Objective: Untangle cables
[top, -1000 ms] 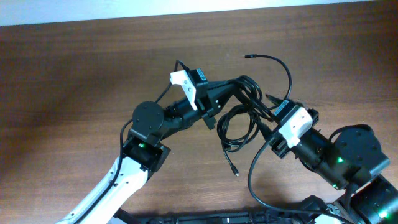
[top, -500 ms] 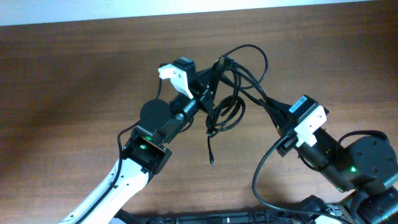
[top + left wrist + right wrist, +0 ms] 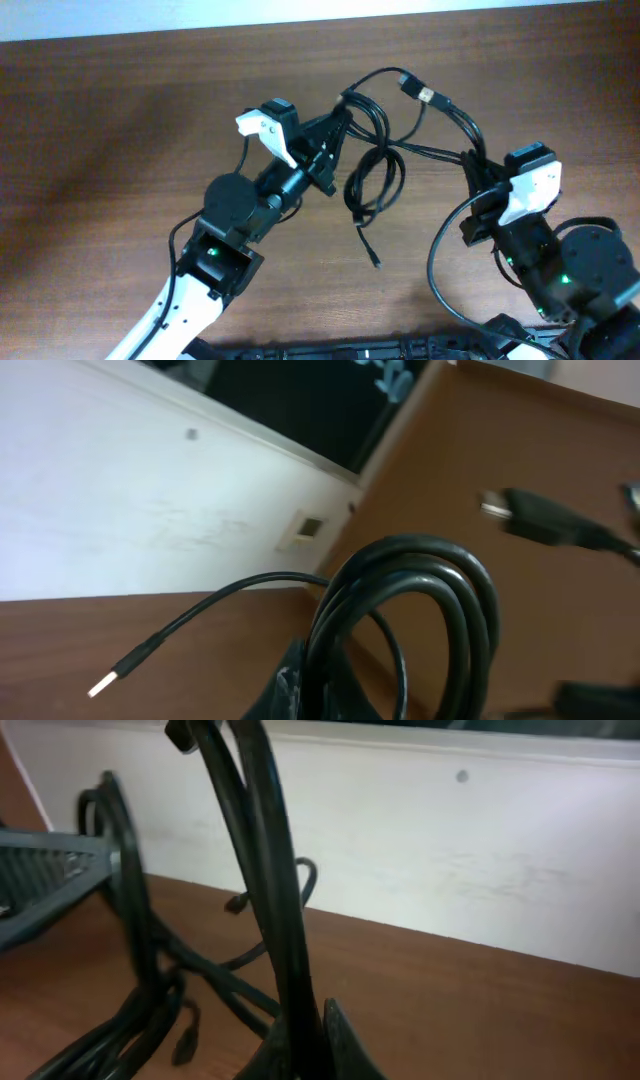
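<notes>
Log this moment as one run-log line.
left gripper: shut on cables | right gripper: shut on cables | cables: strung between both grippers

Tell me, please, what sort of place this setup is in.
Likely an indoor lab or office workspace: a brown wood-grain table, a plain white wall behind it, and tangled black cables over the tabletop.

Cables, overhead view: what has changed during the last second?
The right claw shut on some strands and pulled back to the right. The left claw drew the cables to the left and toward the far edge, so the bundle is now stretched between the two claws. The left claw stayed shut on the cables, and one loop still hangs loose in the middle.
</notes>
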`<state>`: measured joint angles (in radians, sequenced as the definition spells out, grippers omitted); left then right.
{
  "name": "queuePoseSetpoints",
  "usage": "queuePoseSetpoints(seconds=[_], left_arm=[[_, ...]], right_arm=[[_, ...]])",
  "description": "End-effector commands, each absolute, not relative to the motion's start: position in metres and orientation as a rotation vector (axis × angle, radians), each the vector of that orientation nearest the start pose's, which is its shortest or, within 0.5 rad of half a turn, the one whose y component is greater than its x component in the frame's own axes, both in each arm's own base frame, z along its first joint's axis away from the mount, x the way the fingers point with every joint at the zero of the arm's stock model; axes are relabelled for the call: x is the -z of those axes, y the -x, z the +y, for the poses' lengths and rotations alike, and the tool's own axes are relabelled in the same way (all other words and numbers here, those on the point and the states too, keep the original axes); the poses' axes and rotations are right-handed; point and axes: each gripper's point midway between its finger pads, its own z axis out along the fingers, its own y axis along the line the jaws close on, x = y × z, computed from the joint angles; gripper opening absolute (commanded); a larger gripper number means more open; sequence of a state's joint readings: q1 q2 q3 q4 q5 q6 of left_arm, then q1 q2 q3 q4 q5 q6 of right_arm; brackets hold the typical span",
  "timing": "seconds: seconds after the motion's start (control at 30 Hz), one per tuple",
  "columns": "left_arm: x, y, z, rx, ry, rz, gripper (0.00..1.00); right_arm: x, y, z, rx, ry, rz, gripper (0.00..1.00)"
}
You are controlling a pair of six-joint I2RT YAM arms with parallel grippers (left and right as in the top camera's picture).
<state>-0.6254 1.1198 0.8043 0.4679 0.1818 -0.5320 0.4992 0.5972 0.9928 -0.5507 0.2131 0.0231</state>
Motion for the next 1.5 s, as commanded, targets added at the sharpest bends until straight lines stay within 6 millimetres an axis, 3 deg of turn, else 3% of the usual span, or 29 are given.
queuePoseSetpoints(seconds=[0.0,0.1,0.17,0.2,0.27,0.33,0.43,0.5,0.57,0.83,0.93,1.03,1.13,1.37,1.4,1.43,1.47], left_arm=[[-0.386,-0.266,-0.272,1.221,-0.453,1.429,0.0],[-0.391,-0.237,-0.284,1.33,-0.624,1.368,0.0],[-0.399,-0.221,-0.287,1.373,-0.707,1.307,0.0],[-0.399,-0.222,-0.287,1.371,-0.705,1.305,0.0],[-0.4,-0.227,-0.285,1.352,-0.672,1.309,0.0],[-0.401,-0.243,-0.279,1.298,-0.577,1.331,0.0],[-0.385,-0.276,-0.266,1.178,-0.389,1.439,0.0],[-0.364,-0.3,-0.251,1.059,-0.246,1.543,0.0],[-0.349,-0.309,-0.243,0.996,-0.185,1.604,0.0],[-0.347,-0.316,-0.236,0.95,-0.135,1.613,0.0],[-0.347,-0.315,-0.236,0.959,-0.126,1.615,0.0],[-0.349,-0.315,-0.236,0.984,-0.102,1.612,0.0],[-0.362,-0.314,-0.236,1.004,-0.107,1.554,0.0],[-0.38,-0.303,-0.245,1.067,-0.161,1.483,0.0],[-0.381,-0.303,-0.245,1.068,-0.161,1.478,0.0],[-0.381,-0.303,-0.245,1.067,-0.16,1.478,0.0],[-0.38,-0.303,-0.245,1.067,-0.16,1.479,0.0]], right_arm=[[-0.385,-0.233,0.058,-0.1,0.119,1.689,0.17],[-0.377,-0.239,0.058,-0.073,0.117,1.72,0.58],[-0.37,-0.242,0.06,-0.064,0.128,1.748,0.73],[-0.368,-0.243,0.061,-0.064,0.133,1.755,0.81],[-0.368,-0.243,0.062,-0.067,0.137,1.757,0.89],[-0.367,-0.241,0.07,-0.109,0.171,1.758,0.99],[-0.369,-0.24,0.079,-0.161,0.211,1.751,0.99],[-0.375,-0.239,0.079,-0.166,0.205,1.734,0.99],[-0.382,-0.24,0.072,-0.139,0.169,1.715,0.99],[-0.376,-0.24,0.07,-0.115,0.173,1.738,0.99],[-0.371,-0.235,0.087,-0.144,0.325,1.739,0.99],[-0.37,-0.227,0.109,-0.261,0.425,1.729,0.99],[-0.361,-0.23,0.118,-0.502,0.193,1.828,0.99],[-0.332,-0.238,0.161,-0.767,0.178,1.994,0.99],[-0.33,-0.239,0.166,-0.784,0.193,2.004,0.97],[-0.328,-0.241,0.169,-0.794,0.202,2.013,0.86],[-0.326,-0.242,0.171,-0.798,0.211,2.017,0.6]])
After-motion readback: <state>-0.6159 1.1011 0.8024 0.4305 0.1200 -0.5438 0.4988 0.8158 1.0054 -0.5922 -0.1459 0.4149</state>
